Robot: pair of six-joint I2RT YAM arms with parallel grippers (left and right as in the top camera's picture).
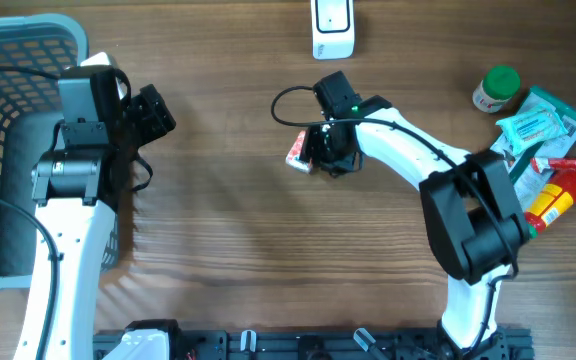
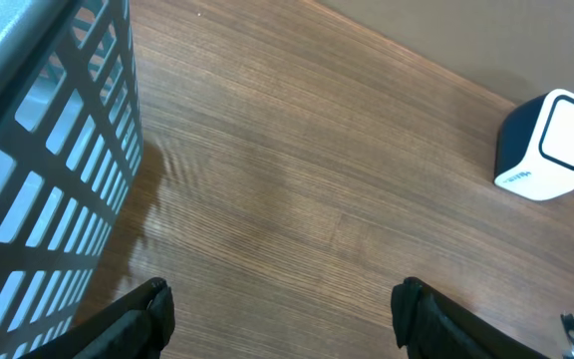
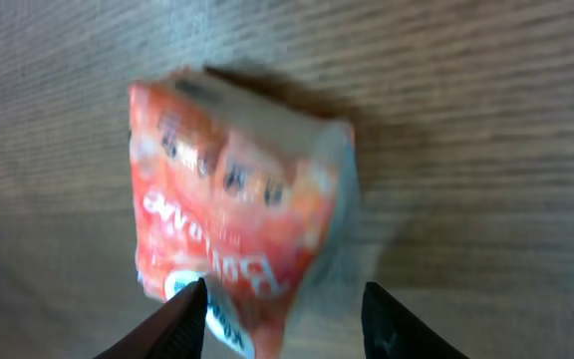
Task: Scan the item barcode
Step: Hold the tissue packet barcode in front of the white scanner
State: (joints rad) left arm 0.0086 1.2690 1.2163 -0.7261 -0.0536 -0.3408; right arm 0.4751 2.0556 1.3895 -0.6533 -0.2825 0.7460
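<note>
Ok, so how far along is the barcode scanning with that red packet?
Nothing looks done yet. In hand: the right gripper straddles one end of the red-orange plastic packet on the wooden table, jaws not closed on it. To do: grip it, lift it and show its barcode to the white box-shaped scanner at the table's far edge. The left gripper hangs open beside the grey basket.

White-shelled arms (image 1: 398,140), black joints (image 1: 473,215), black cables (image 1: 275,105)

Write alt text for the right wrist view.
A blurred red-orange packet lies on the wooden table, its lower end between the two dark fingertips of the right gripper. A gap shows between the packet and one fingertip.
</note>
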